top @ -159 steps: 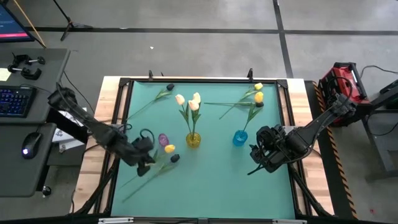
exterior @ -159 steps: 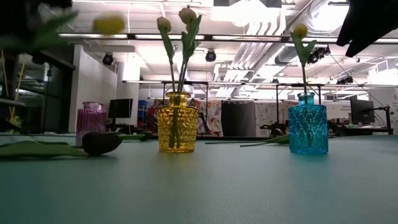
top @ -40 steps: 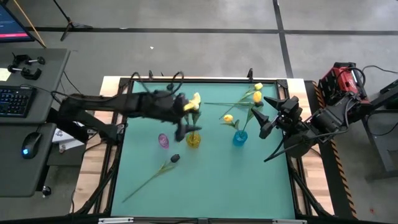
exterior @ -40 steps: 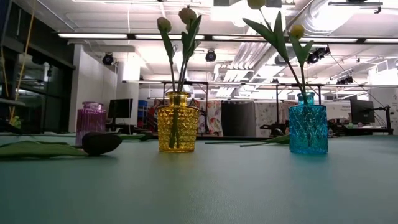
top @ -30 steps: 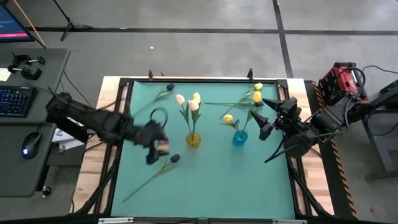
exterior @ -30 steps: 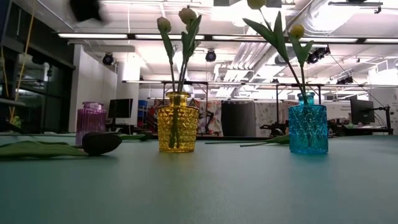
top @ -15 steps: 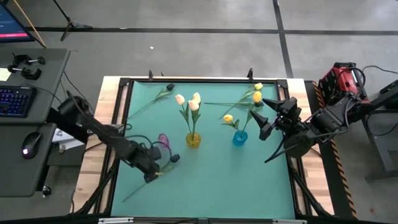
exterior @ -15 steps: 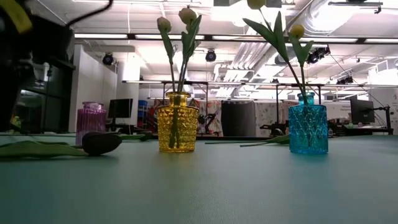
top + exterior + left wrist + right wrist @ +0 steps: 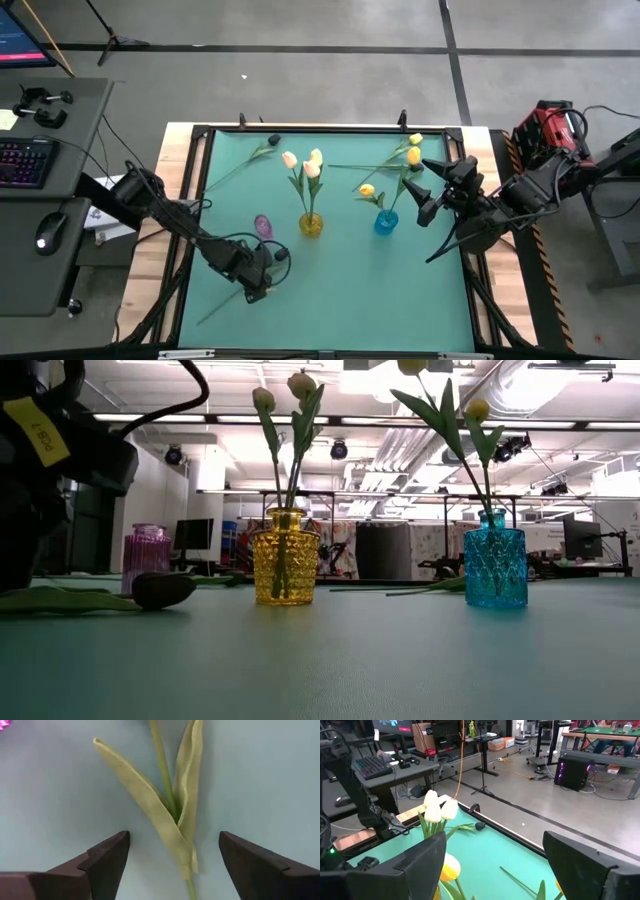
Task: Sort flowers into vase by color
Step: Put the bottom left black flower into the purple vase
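Note:
A black tulip lies flat on the green mat, its head (image 9: 281, 255) nearest the vases and its stem running toward the near left. My left gripper (image 9: 256, 276) hangs open above that stem; in the left wrist view its fingers stand on either side of the stem and leaves (image 9: 172, 810) without touching. A yellow vase (image 9: 310, 226) holds cream tulips (image 9: 305, 163). A blue vase (image 9: 386, 222) holds yellow tulips (image 9: 367, 190). The purple vase (image 9: 262, 227) holds no flower. My right gripper (image 9: 428, 190) waits open just right of the blue vase.
A second black tulip (image 9: 272, 141) lies at the far left of the mat, and a yellow tulip (image 9: 415, 139) lies at the far right. A raised black frame (image 9: 330, 129) edges the mat. A desk with a keyboard (image 9: 25, 162) stands to the left.
My left gripper has swung from beside the purple vase toward the table's near edge and come down over the lying black tulip's stem. It has opened. A second yellow tulip now stands in the blue vase.

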`<state>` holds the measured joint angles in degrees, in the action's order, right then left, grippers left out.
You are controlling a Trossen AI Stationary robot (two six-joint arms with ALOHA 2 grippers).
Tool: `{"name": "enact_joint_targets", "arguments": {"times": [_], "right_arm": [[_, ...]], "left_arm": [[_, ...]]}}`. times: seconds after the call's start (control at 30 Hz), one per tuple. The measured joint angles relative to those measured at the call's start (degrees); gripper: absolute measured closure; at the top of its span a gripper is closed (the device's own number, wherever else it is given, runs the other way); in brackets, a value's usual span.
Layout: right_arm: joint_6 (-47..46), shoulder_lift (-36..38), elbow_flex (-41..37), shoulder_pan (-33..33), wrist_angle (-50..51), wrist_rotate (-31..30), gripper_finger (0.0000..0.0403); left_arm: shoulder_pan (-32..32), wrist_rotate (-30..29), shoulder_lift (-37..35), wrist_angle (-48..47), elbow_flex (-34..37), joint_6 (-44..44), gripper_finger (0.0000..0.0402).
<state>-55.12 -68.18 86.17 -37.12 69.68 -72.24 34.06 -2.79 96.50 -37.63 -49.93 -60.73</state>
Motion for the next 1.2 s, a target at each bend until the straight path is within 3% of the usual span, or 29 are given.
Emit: {"name": "enact_joint_targets", "arguments": {"times": [0.13, 0.2, 0.3, 0.37, 0.5, 0.6, 0.73, 0.97, 1.07, 1.2], "right_arm": [[0.1, 0.0, 0.0, 0.0, 0.3, 0.5, 0.0082], [0.1, 0.0, 0.0, 0.0, 0.6, 0.9, 0.0082], [0.1, 0.0, 0.0, 0.0, 1.0, 1.4, 0.0082], [0.1, 0.0, 0.0, 0.0, 1.2, 1.4, 0.0082], [0.1, 0.0, 0.0, 0.0, 1.4, 1.4, 0.0082], [0.1, 0.0, 0.0, 0.0, 1.9, 1.4, 0.0082], [-0.2, 0.0, 0.0, 0.0, 2.1, 1.4, 0.0082], [-1.5, 0.0, 0.0, 0.0, 2.1, 1.4, 0.0082], [-1.6, 0.0, 0.0, 0.0, 2.1, 1.4, 0.0082], [-1.5, 0.0, 0.0, 0.0, 2.1, 1.3, 0.0082]], "left_arm": [[0.0, -0.1, 1.0, -2.7, -0.1, 0.0, 0.0161], [0.0, -0.1, 0.7, -3.4, 0.0, -0.1, 0.0221], [-0.1, -0.7, -1.0, -4.4, -0.1, -0.3, 0.0345], [0.0, -1.4, -2.6, -6.3, -0.3, -0.3, 0.0383], [0.0, -4.6, -9.0, -9.3, -2.6, 1.1, 0.0392], [1.0, -11.4, -16.1, -9.8, -4.1, 4.1, 0.0397], [2.0, -25.7, -26.9, -8.4, -6.6, 7.2, 0.0399], [2.8, -59.4, -42.0, -2.1, -7.1, 14.3, 0.0401], [2.8, -68.4, -45.0, -1.8, -6.8, 16.8, 0.0401], [2.8, -75.1, -46.9, -0.8, -2.7, 13.6, 0.0401]]}}
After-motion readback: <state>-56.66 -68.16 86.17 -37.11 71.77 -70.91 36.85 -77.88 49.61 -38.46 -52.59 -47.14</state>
